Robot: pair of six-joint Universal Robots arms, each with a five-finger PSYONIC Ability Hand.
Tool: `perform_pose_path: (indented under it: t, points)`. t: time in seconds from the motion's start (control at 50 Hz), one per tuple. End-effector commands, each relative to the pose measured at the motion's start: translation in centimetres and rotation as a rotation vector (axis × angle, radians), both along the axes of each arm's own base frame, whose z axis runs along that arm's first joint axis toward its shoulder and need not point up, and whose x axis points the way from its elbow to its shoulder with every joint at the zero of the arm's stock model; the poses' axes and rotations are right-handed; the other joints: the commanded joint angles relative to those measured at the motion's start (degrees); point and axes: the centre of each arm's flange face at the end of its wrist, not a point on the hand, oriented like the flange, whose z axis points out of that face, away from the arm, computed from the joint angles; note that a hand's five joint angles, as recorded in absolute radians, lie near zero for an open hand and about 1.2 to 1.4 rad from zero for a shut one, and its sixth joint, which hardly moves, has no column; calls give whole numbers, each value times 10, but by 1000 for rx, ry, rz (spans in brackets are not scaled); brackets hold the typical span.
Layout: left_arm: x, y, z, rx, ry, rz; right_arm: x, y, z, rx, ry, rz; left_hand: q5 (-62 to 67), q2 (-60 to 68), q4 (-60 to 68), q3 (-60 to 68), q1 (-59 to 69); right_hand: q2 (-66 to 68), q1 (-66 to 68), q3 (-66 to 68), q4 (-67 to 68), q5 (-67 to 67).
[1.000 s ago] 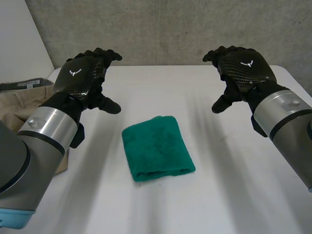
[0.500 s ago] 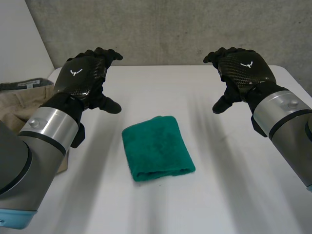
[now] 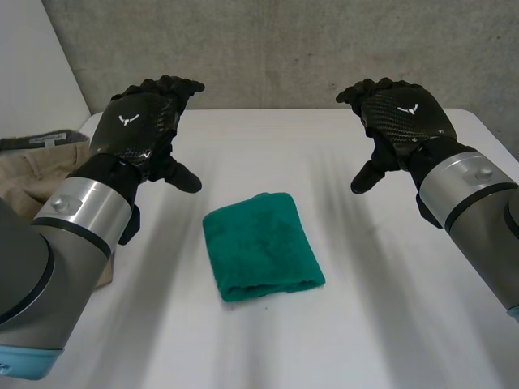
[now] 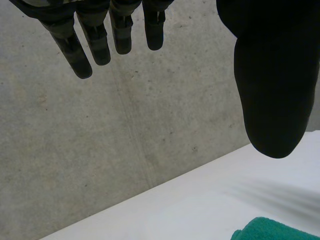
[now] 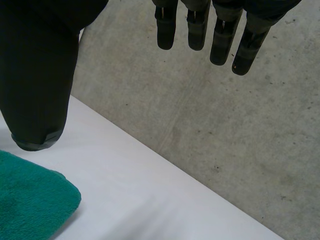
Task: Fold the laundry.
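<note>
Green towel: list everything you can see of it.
The towel is green, terry-looking cloth, folded into a thick rectangle with rounded corners, its layered edge toward the robot. It lies flat near the middle of the white table, slightly skewed. Only the table touches it: the left robot hand and right robot hand hover apart from it, one to each side, both open.

The white table (image 3: 268, 146) is carrying a green towel (image 3: 261, 245), which is lying near its middle, folded into a thick rectangle with the rounded fold facing the near side. At the table's left edge a crumpled beige garment (image 3: 36, 182) is resting, with its grey waistband lining showing at the far side.
</note>
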Motion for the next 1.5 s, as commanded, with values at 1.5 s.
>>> perform_pose_path:
  t: [1.5]
  points:
    - [-47,6,-103,343,-346,31,81,-2,-106,239,227,220,-14,-6,-5,-8,-5,-25,-11,-21,-31,-37]
